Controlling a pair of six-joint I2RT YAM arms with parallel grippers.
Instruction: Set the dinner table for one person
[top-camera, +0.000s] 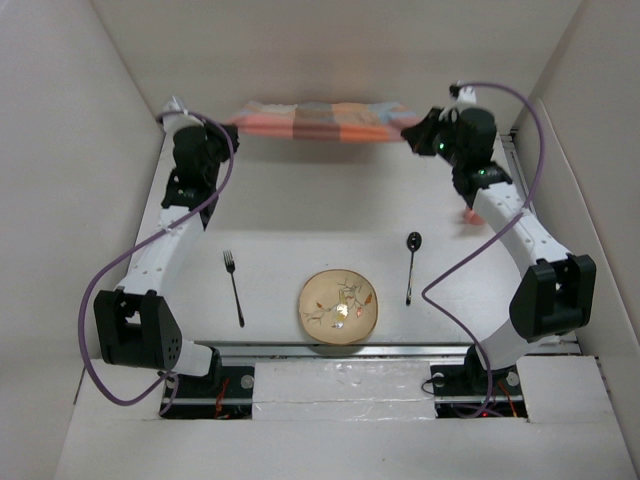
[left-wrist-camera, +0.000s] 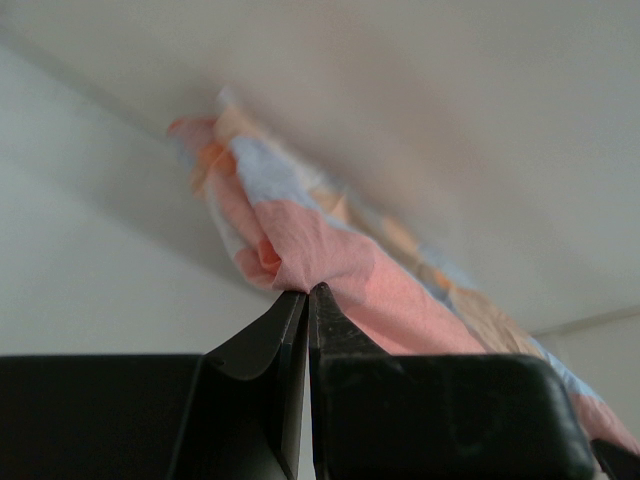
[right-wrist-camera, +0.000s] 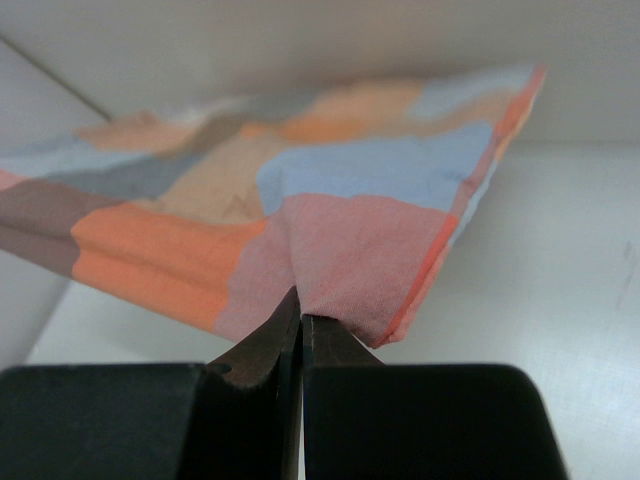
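Left claw (left-wrist-camera: 307, 295) and right claw (right-wrist-camera: 300, 300) each pinched a corner of the orange, blue and grey checked cloth placemat (top-camera: 320, 122), stretched above the large white desk (top-camera: 300, 215) at its far side. The round beige floral plate (top-camera: 338, 308), black fork (top-camera: 234, 288) and black spoon (top-camera: 411, 268) lay near; the mat was not yet laid.

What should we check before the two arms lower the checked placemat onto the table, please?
1. Fingers of the left gripper shut on a corner of the placemat: ok.
2. Fingers of the right gripper shut on the opposite corner: ok.
3. Cloth spread flat: not ok, it is bunched at the left grip.
4. Bare dinner table between the cloth and the plate: ok.
5. The fork and spoon flank the plate, apart from it: ok.
6. Cloth's height above the table: cannot tell.
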